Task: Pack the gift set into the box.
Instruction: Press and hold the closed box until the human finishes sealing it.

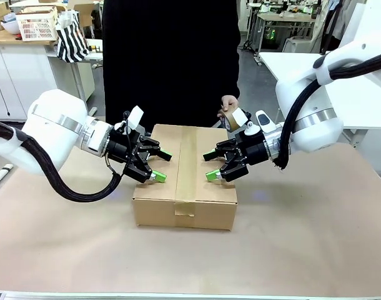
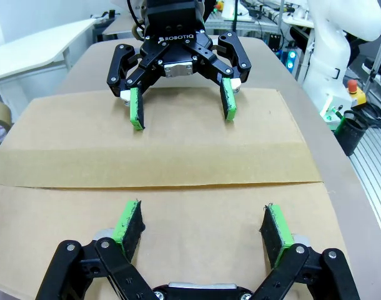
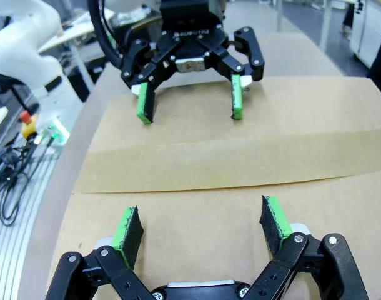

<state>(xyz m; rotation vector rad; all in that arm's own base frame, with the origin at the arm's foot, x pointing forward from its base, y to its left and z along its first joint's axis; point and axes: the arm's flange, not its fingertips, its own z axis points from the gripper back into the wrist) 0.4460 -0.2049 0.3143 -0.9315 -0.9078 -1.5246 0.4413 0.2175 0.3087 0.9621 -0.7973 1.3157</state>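
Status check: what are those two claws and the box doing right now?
Left gripper and right gripper open, empty, over the box. Box closed, taped. Person's hand holds tape roll behind.

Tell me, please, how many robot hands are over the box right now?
2: the left hand over the box's left side, the right hand over its right side, both open.

The only legible print is the white brand name "ROBOTIQ" on the black body of the right hand (image 2: 181, 103), seen from the left wrist. The matching mark on the left hand (image 3: 189, 100) is blurred.
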